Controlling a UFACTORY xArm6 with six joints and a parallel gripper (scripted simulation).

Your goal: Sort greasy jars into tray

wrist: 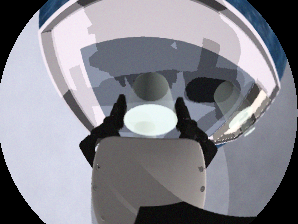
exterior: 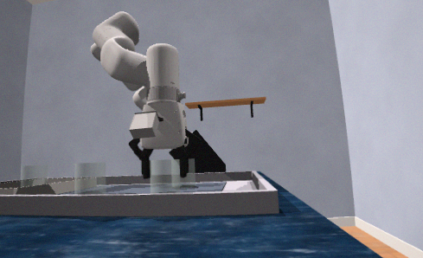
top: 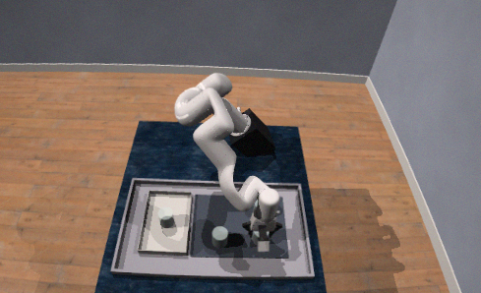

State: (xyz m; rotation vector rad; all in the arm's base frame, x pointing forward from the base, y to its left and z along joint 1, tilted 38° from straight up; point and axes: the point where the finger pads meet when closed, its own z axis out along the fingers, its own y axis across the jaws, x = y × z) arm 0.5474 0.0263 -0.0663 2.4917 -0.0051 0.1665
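Claw (wrist: 150, 121) lowered over the right part of the dark mat (top: 208, 206), fingers spread wide, one on each side of a jar (wrist: 150, 119) standing mouth down. Nothing pinched: jar between the fingers but not gripped. Same jar (exterior: 161, 174) seen from the side between the two black fingertips, standing on the mat. Mostly hidden under the wrist from above.

Second jar (top: 219, 236) on the mat, left of the claw and toward the near edge, well apart from the first. Third jar (exterior: 189, 171) just behind the claw in the side view, partly hidden by the right finger; in the wrist view, the round shape (wrist: 152, 87) right beyond is the lower end of the jar between the fingers. Another jar (wrist: 224, 92) off to the right in the wrist view; cannot tell which of the others it matches.

Fourth jar (top: 165, 215) inside the pale tray (top: 146, 222), near its middle and between the rims. Tray beside the left edge of the mat, both on the grey rimmed bench (top: 301, 265). Bench standing on a dark blue rug (top: 167, 147) over the wooden floor (top: 54, 138).

White arm (top: 216, 143) bent down from its black base (top: 256, 135) behind the bench, wrist pointing straight down. Wooden shelf (exterior: 225, 103) on the wall behind.
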